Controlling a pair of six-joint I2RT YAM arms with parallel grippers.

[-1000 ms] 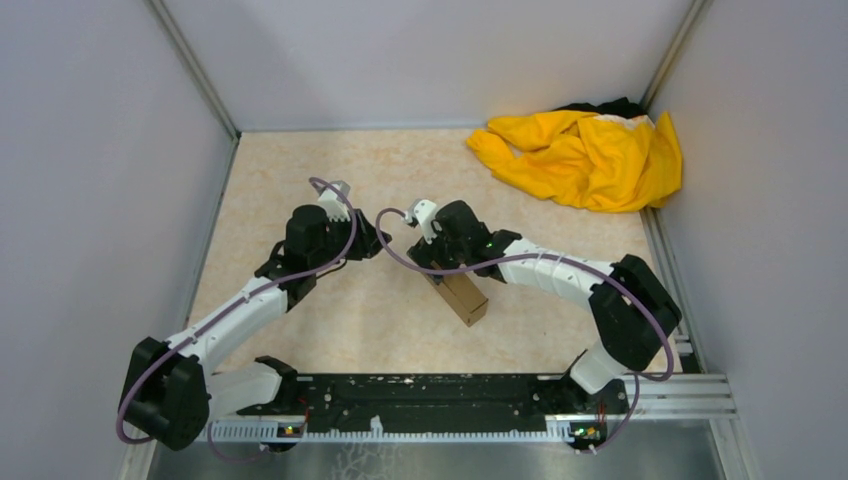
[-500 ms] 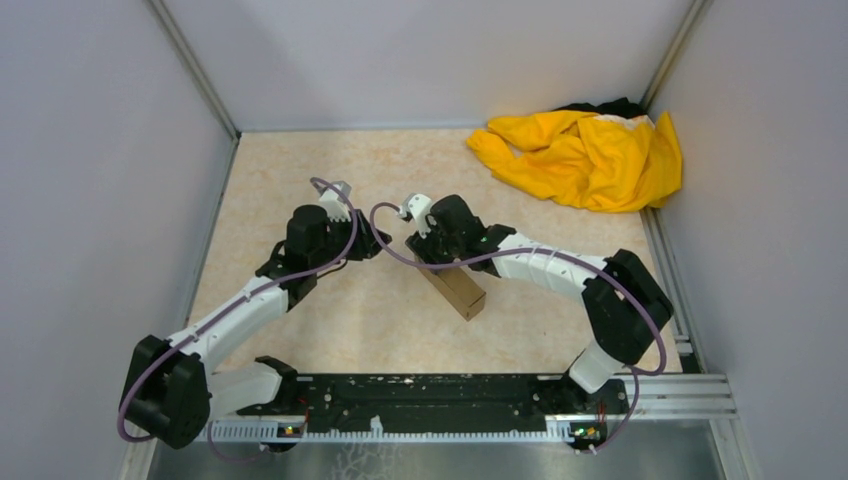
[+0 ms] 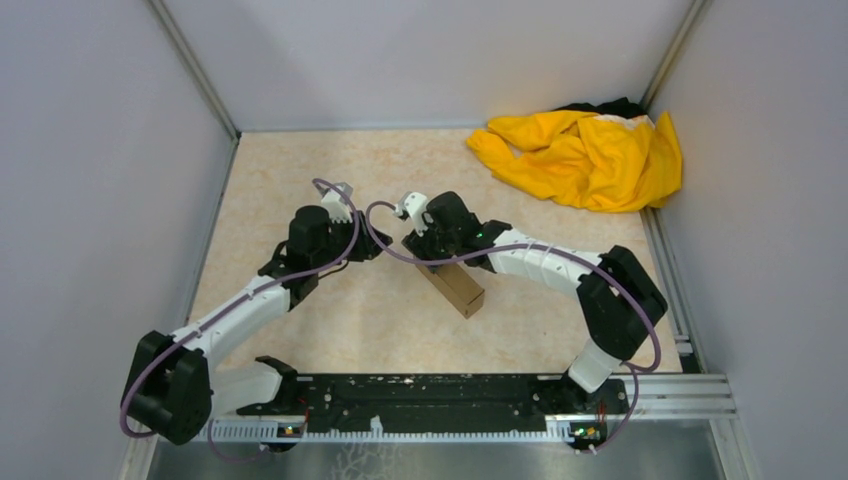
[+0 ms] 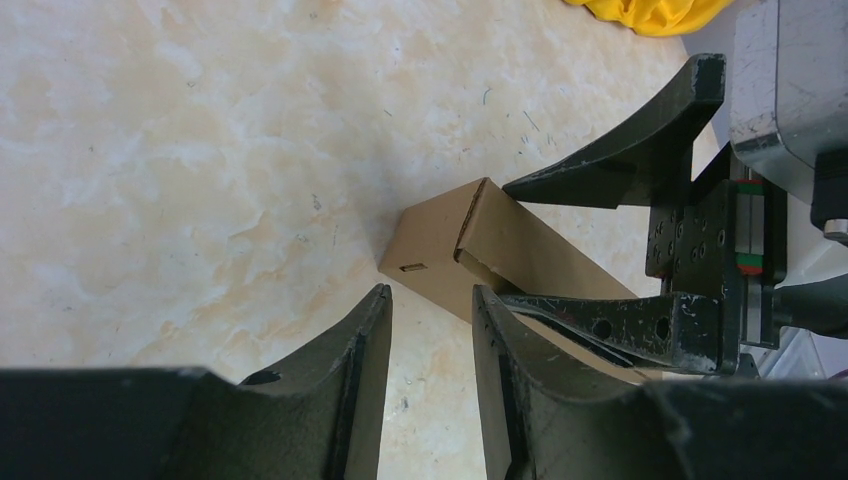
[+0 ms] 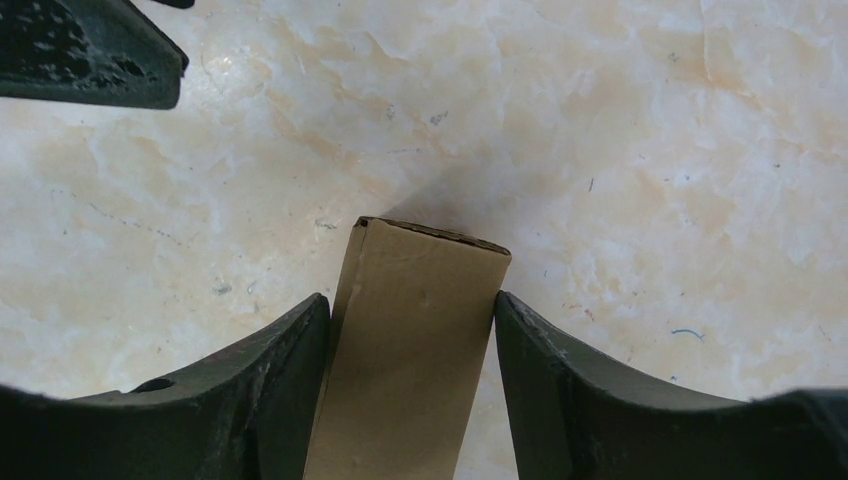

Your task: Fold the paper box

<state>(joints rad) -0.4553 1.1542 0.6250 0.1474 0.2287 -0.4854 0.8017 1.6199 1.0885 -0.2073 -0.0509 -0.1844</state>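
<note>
Item: paper box (image 3: pixel 457 287), formed carton, lies ctr frame on surface (image 3: pixel 300 160). R pincer (image 5: pixel 410 298) clamped across its long sides, prob. to steady it. L pincer (image 4: pixel 430 292) slightly apart, empty, facing its end, likely to press there.

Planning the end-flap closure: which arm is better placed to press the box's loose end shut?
Probably left: the left gripper is empty, jaws apart, facing the paper box's ajar end flap; the right gripper clamps the box's sides, steadying it.
</note>
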